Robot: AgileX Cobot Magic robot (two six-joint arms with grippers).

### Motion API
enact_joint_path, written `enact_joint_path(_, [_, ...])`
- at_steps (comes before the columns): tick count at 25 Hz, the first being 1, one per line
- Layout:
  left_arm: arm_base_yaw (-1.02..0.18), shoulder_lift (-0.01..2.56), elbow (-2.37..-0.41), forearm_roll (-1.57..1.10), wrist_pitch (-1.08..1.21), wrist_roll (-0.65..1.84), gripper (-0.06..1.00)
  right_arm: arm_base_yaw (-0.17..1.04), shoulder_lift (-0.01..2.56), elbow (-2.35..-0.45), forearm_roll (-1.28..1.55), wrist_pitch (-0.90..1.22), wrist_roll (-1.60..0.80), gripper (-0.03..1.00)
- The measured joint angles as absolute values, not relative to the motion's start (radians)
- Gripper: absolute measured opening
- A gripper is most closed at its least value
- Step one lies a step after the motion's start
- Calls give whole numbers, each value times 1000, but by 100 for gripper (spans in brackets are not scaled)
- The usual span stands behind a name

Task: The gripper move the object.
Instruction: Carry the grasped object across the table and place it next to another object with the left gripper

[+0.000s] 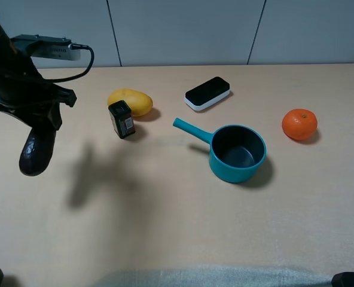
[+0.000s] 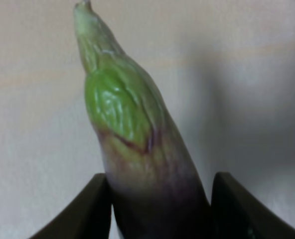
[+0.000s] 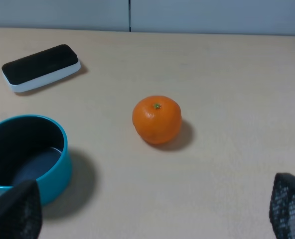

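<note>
i am carrying the eggplant (image 1: 36, 153) in the left end effector (image 1: 43, 121), which is pinching it across the purple body. it is hanging clear of the table (image 1: 165, 227) at the far left, with its shadow falling on the wood just beside it. in the left wrist view the two dark fingers (image 2: 90, 211) are pressing on either flank, and the green cap and stem are sticking out past them.

the skin looks glossy and the body is tapering, so i am judging that it could slide through the pads. i am planning a slow, even travel with no sharp turns of the wrist. the task names no target, so i am aiming for bare wood well apart from the black box (image 1: 122, 119) and the mango (image 1: 131, 101). i am intending to lower until the eggplant is resting before letting go, since it may roll.

the right end effector (image 3: 152, 206) is spread wide and holding nothing, well back from the orange (image 3: 157, 119) and the teal pan (image 3: 25, 157). i am leaving it parked there.
</note>
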State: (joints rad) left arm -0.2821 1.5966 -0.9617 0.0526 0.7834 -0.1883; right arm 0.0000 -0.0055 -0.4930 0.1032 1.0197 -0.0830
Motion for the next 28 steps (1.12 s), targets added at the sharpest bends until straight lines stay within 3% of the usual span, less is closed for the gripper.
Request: enact_joint_path(28, [-282,2075,-1434,108,796,-188,45,0,-5,-493,103,1020,-83,69])
